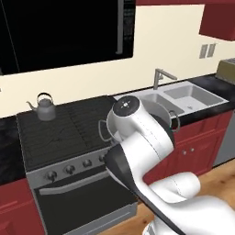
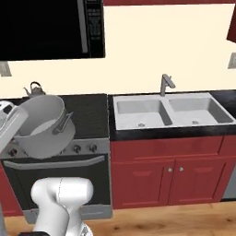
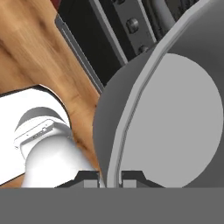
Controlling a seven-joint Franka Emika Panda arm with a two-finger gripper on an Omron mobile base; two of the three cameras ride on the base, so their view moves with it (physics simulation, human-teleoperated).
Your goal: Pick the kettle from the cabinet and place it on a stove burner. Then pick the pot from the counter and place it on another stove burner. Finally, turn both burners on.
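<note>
The small grey kettle (image 1: pixel 45 107) (image 2: pixel 34 89) stands on the back left burner of the black stove (image 1: pixel 69 133) (image 2: pixel 90 110). The wide silver-grey pot (image 2: pixel 44 124) (image 1: pixel 161 111) hangs tilted in the air over the stove's front right part, its open mouth turned up and sideways. My gripper (image 3: pixel 109 178) is shut on the pot's rim (image 3: pixel 131 109), one fingertip on each side of the wall. In the left base view my own arm hides most of the pot. A strip of dark counter (image 1: pixel 206 83) (image 2: pixel 227 97) runs beside the sink.
The stove's silver knob row (image 1: pixel 69 169) (image 2: pixel 85 148) lies just below the pot. To the right is a white double sink (image 1: pixel 183 97) (image 2: pixel 166 113) with a faucet (image 2: pixel 165 84). A black microwave (image 1: pixel 64 32) hangs above, and a red wall cabinet (image 1: pixel 218 20) at upper right.
</note>
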